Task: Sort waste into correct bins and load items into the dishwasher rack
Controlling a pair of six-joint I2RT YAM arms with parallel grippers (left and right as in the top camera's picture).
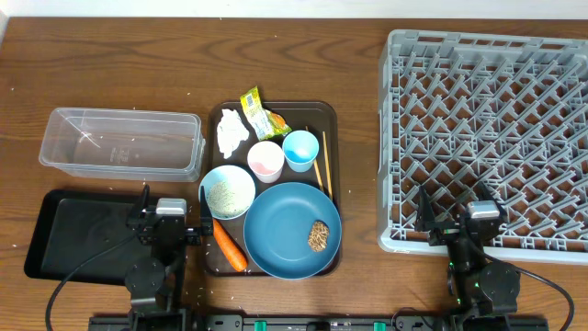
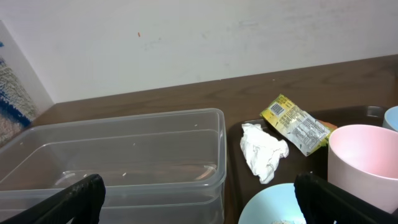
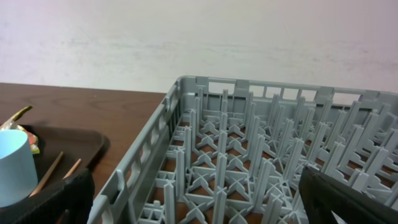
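Though beside left claw (image 1: 174, 201), carrot (image 1: 230, 245) apart

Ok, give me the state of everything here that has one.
clear tub: upright, empty
black tray: no waste in it
dishwasher rack: empty
blue plate: holds a brown lump
pale blue bowl: upright, rice inside
pink-lined cup: upright, empty
blue-lined cup: upright, empty
tissue: crumpled
left end effector: open, holding nothing
right end effector: open, holding nothing
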